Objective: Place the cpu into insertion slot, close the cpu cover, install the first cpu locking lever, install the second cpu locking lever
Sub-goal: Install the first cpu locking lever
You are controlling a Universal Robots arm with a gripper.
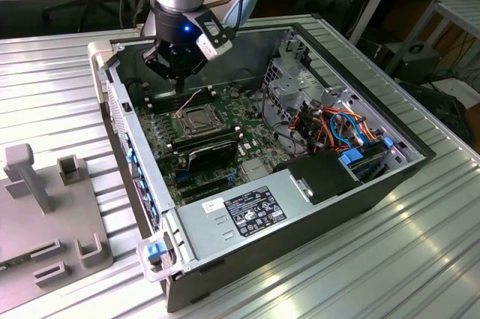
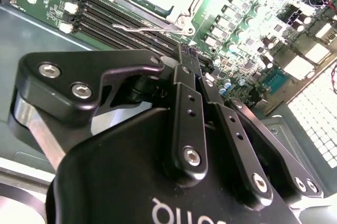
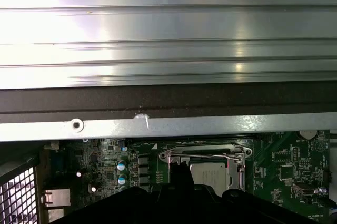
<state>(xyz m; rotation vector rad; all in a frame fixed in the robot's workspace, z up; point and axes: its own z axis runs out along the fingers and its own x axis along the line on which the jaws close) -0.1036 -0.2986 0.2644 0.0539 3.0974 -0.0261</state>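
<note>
The insertion slot (image 1: pixel 196 118) sits on the green board inside the open computer case. The cpu (image 3: pixel 210 174) lies in it, dull silver, with the silver cpu cover (image 3: pixel 241 170) framing it. A thin wire locking lever (image 3: pixel 208 155) runs along one edge of the slot and also appears beside it in the second wrist view (image 2: pixel 150 30). My gripper (image 1: pixel 180 77) hovers just above the board at the slot's far side. Its black fingers (image 2: pixel 185 103) are pressed together with nothing between them, and the tips (image 3: pixel 179 170) stand at the socket's edge.
Long black memory slots (image 1: pixel 206 139) and a black card lie just in front of the socket. A power supply (image 1: pixel 251 210) and a drive cage with cables (image 1: pixel 337 124) crowd the exterior view's right. The case wall (image 3: pixel 168 126) rises close behind. A grey fixture (image 1: pixel 45 214) rests on the ribbed table.
</note>
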